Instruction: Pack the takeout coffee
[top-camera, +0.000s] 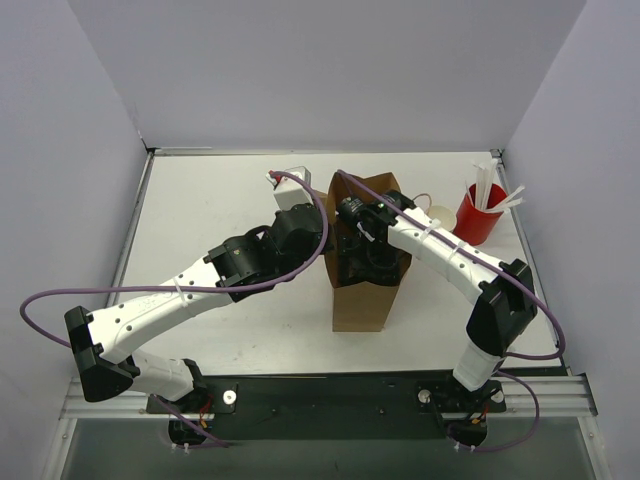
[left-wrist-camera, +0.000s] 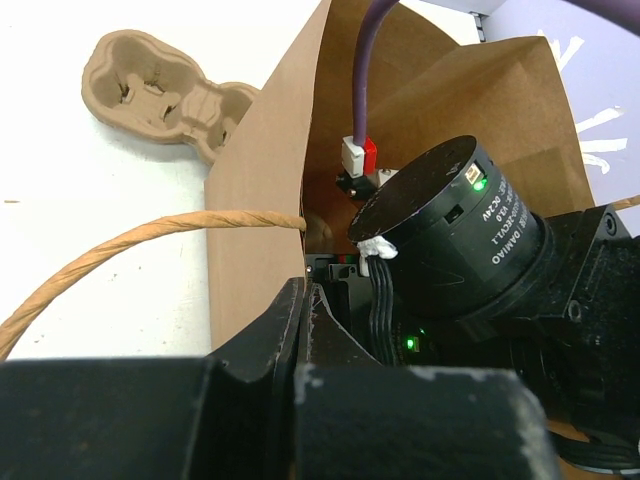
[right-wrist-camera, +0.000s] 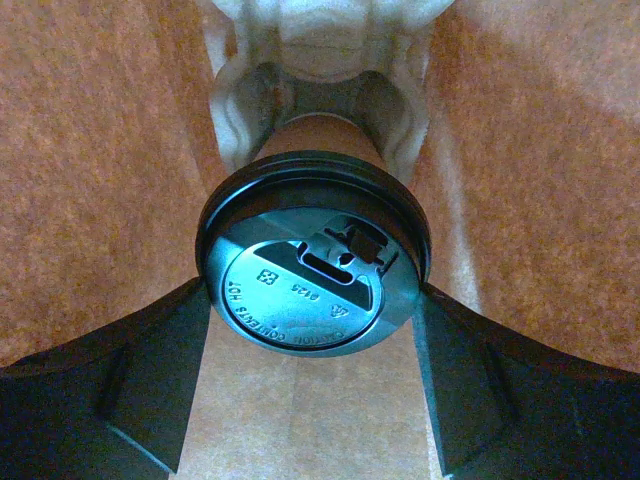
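1. The left claw (left-wrist-camera: 305, 300), lower centre, is together, seemingly pinching the rim of the tall brown kraft paper bag (left-wrist-camera: 260, 190).
2. The small brown kraft paper cup with a round black plastic lid (right-wrist-camera: 305, 290) sits mid-frame inside the bag, and the right claw (right-wrist-camera: 315, 300) is clamped on its lid rim.
3. The cup is probably light, thin-walled and spillable, so grip it gently at the stiff rim and keep it upright.

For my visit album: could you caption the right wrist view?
Inside the paper bag, the right gripper holds the black-lidded takeout coffee between its fingers.

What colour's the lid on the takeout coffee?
Black lid, with embossed lettering; clearest in the right wrist view.
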